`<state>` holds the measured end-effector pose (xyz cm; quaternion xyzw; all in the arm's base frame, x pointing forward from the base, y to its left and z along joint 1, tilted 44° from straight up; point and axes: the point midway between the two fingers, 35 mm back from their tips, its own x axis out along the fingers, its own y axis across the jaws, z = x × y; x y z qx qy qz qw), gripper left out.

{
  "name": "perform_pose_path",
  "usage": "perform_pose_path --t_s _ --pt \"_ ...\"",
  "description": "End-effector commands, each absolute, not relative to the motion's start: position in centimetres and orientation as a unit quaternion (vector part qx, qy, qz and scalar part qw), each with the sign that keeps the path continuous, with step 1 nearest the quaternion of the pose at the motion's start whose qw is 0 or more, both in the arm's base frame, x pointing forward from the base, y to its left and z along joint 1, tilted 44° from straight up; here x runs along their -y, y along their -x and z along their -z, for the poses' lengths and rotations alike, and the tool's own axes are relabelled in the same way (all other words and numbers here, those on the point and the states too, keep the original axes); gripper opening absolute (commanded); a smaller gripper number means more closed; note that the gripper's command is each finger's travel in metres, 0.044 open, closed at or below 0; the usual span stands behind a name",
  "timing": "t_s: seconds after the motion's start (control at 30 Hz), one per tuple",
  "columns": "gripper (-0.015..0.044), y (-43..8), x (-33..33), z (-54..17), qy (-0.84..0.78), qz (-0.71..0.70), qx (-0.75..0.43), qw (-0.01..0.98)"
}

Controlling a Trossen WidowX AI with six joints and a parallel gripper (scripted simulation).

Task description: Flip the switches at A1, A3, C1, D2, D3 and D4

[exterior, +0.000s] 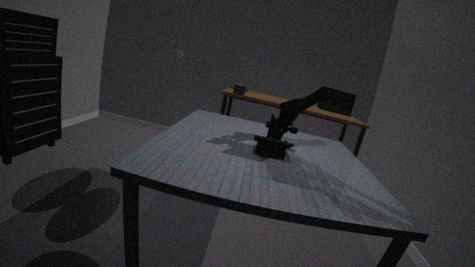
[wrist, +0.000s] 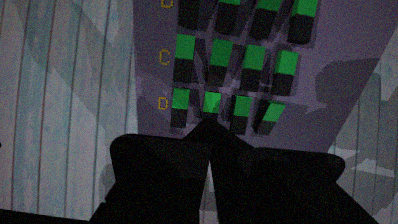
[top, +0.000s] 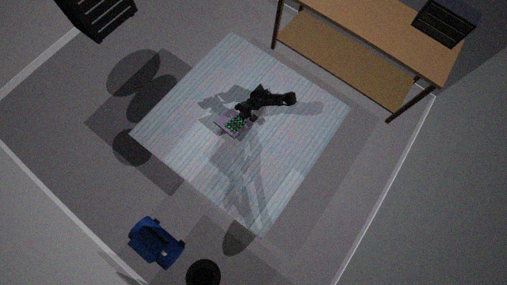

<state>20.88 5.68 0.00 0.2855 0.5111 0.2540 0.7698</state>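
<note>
The switch panel is purple, with green-and-black rockers and yellow row letters. My gripper is shut and empty. Its tips are at the near end of switch D2, hiding its black part; whether they touch it I cannot tell. In the wrist view, D1 is left of the tips; D3 and D4 are right of them, and D4 looks slanted. Row C shows C1, C2, C3 and C4. Row B is cut off at the top; row A is out of the wrist view.
The panel stands on a pale blue striped table. The arm reaches over it from behind in the exterior view. Shadows cross the table and panel. A wooden bench stands apart behind.
</note>
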Motion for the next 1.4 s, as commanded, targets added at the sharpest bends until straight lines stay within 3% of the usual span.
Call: perform_pose_path --t_s 0.0,1.37 --pt "0.0 -20.83 -5.67 0.16 -0.286 -0.251 -0.513 0.769" --pt "0.0 -20.99 -5.54 0.09 -0.282 -0.253 -0.513 0.77"
